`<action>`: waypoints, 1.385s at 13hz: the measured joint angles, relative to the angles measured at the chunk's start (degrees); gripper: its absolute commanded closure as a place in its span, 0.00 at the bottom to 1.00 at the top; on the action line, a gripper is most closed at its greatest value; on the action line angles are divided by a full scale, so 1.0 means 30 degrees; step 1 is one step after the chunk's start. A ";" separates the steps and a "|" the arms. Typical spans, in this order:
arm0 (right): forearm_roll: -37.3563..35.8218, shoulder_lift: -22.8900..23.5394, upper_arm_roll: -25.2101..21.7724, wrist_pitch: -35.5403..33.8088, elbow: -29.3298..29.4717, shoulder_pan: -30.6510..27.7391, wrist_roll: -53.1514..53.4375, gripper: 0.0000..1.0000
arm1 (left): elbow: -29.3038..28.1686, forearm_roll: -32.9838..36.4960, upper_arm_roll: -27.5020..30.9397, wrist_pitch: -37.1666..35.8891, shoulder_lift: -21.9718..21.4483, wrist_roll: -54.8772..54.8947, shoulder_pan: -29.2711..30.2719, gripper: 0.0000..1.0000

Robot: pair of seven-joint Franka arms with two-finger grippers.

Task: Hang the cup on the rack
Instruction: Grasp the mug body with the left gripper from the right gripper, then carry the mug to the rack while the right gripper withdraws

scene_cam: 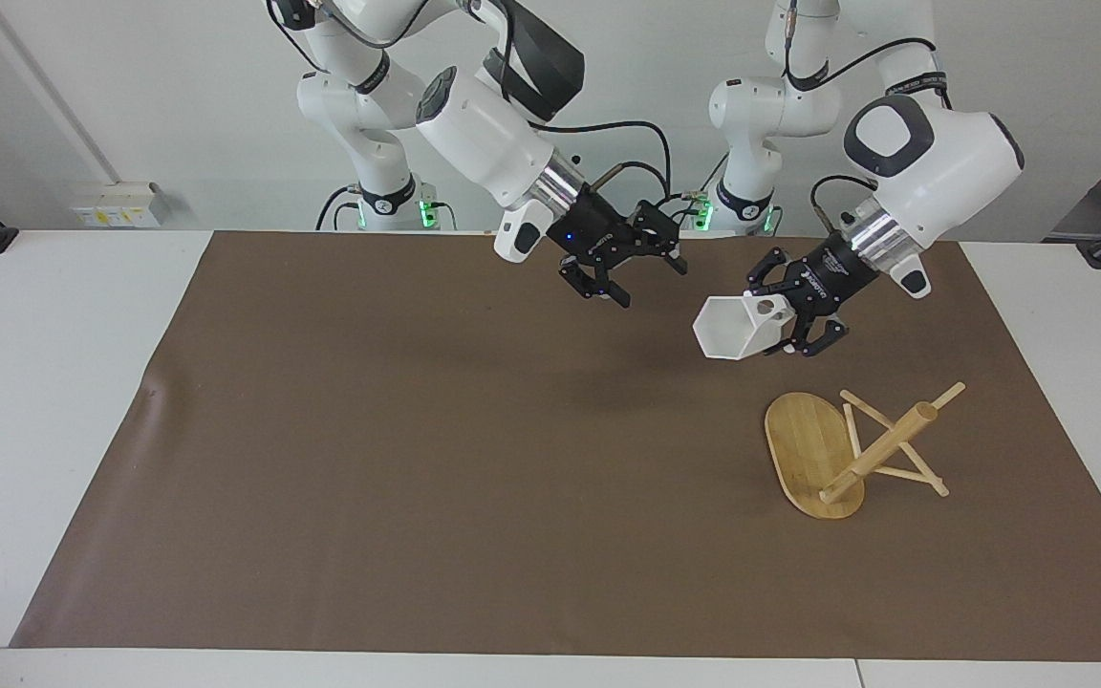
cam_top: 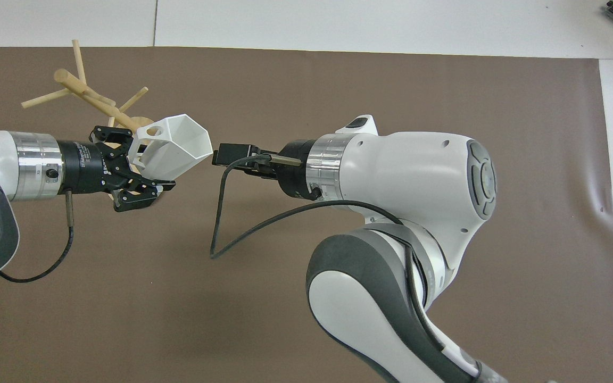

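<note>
The white faceted cup [scene_cam: 730, 330] [cam_top: 176, 146] hangs in the air, tilted, with its open rim turned away from the robots. My left gripper [scene_cam: 785, 320] [cam_top: 144, 165] is shut on its handle end, over the mat by the rack's base. The bamboo rack [scene_cam: 880, 449] [cam_top: 80, 88] stands on its base on the mat toward the left arm's end, its post upright and its pegs clear of the mat. My right gripper [scene_cam: 654, 285] [cam_top: 218, 157] is open and holds nothing, over the mat's middle, a short gap from the cup's rim.
A brown mat [scene_cam: 417, 459] covers most of the white table [scene_cam: 53, 382]. A black cable [cam_top: 221, 229] loops down from the right wrist. Seen from above, the rack's oval base [scene_cam: 804, 444] is partly hidden under the left gripper and cup.
</note>
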 measured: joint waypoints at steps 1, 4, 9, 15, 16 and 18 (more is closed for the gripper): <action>-0.0005 -0.0001 -0.0010 0.0000 0.0000 -0.0003 0.0000 0.00 | -0.0302 0.0017 -0.0024 0.0770 0.0003 -0.0571 -0.0003 1.00; -0.0716 -0.0001 -0.0183 0.0000 0.0039 -0.0080 0.0000 0.00 | -0.1127 0.0020 -0.0089 0.2493 0.0007 -0.2415 -0.0012 1.00; -0.2781 -0.0871 -0.2913 -0.2990 0.1023 -0.0247 -0.0559 0.00 | -0.1910 0.0030 -0.0185 0.4835 0.0023 -0.5081 -0.0274 1.00; -0.2848 -0.2501 -0.7916 -0.8049 0.1991 -0.0446 -0.6100 0.00 | -0.2177 0.0085 -0.0297 0.6682 0.0781 -0.5307 -0.0640 1.00; -0.2964 -0.2524 -0.8355 -0.8140 0.1990 -0.0451 -0.6641 0.00 | -0.2176 0.0085 -0.0297 0.6917 0.0844 -0.5419 -0.0647 1.00; -0.4197 -0.2524 -0.8894 -0.8171 0.1989 -0.0450 -0.6912 0.00 | -0.2168 0.0086 -0.0274 0.7659 0.0940 -0.5726 -0.0647 1.00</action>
